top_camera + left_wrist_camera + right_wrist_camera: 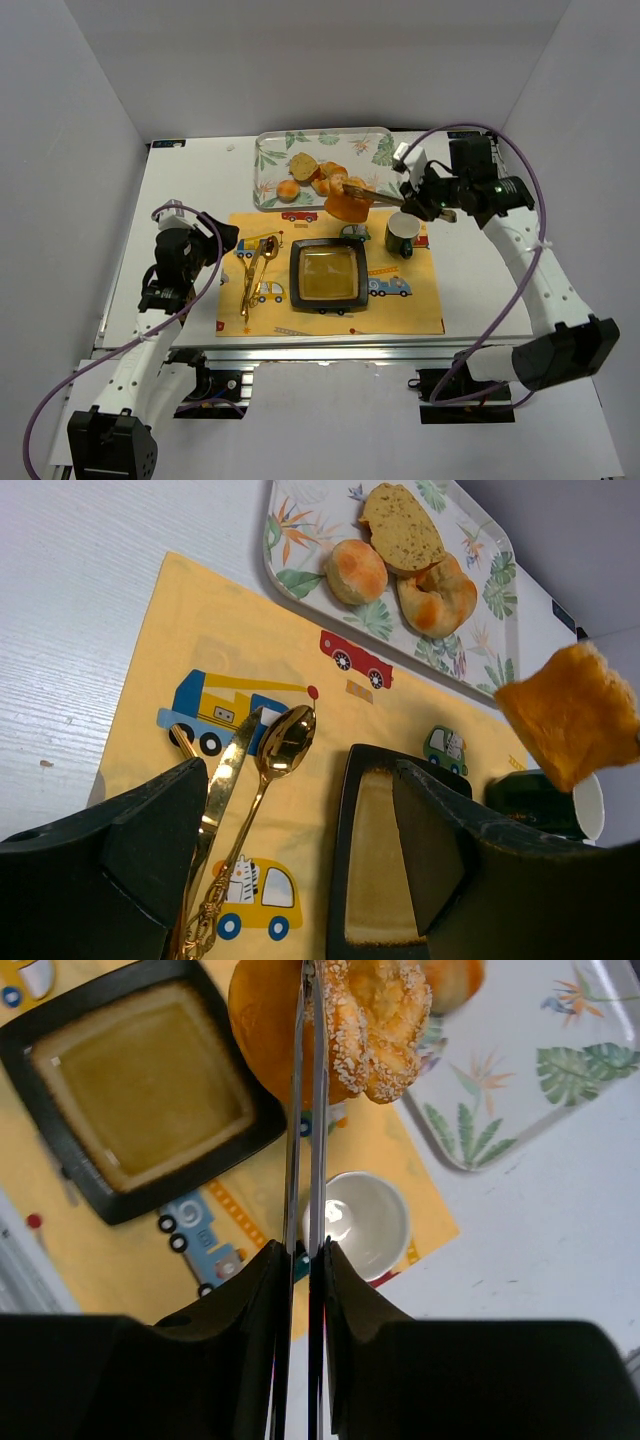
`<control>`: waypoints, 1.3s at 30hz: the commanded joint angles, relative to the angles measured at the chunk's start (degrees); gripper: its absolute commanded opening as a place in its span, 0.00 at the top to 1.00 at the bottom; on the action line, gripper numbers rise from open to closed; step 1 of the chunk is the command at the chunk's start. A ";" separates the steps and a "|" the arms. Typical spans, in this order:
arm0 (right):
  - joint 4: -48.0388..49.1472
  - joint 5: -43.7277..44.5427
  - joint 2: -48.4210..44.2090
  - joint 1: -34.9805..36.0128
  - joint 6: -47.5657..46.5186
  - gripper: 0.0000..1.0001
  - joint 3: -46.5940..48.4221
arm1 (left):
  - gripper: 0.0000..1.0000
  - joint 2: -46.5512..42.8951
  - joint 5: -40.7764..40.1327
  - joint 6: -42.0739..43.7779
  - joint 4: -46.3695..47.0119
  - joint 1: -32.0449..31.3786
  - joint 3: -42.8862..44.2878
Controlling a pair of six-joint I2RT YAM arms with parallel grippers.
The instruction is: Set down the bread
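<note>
Your right gripper [307, 1252] is clamped tight on a pair of thin metal tongs [305, 1130], and the tongs in turn pinch the bread [340, 1020], which fills the top centre of the right wrist view. From overhead, the bread sits just above the middle of the frame, held in the air where the near rim of the leaf-print tray [268, 150] meets the far edge of the yellow placemat [400, 310]. The black square plate [296, 272] lies directly below it in the picture, and the dark mug [403, 236] stands to its lower right, apart from it. Your left gripper [298, 785] has its jaws spread wide and holds nothing (it hovers at the left of the placemat, close to the gold spoon [283, 742] and knife [228, 770]). Three smaller rolls [356, 570] lie on the tray.
</note>
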 commanded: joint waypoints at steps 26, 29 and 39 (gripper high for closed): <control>-7.09 -15.58 -12.13 6.65 -3.93 0.60 -12.53 | 0.16 -1.49 0.18 0.47 0.15 0.18 0.72; -7.53 -16.46 -12.57 7.26 -3.58 0.60 -12.97 | 0.16 -1.31 0.26 0.64 0.06 0.18 0.98; 3.70 -13.14 -12.04 7.27 8.35 0.98 -11.30 | 0.16 -0.26 1.14 0.20 1.03 0.09 1.42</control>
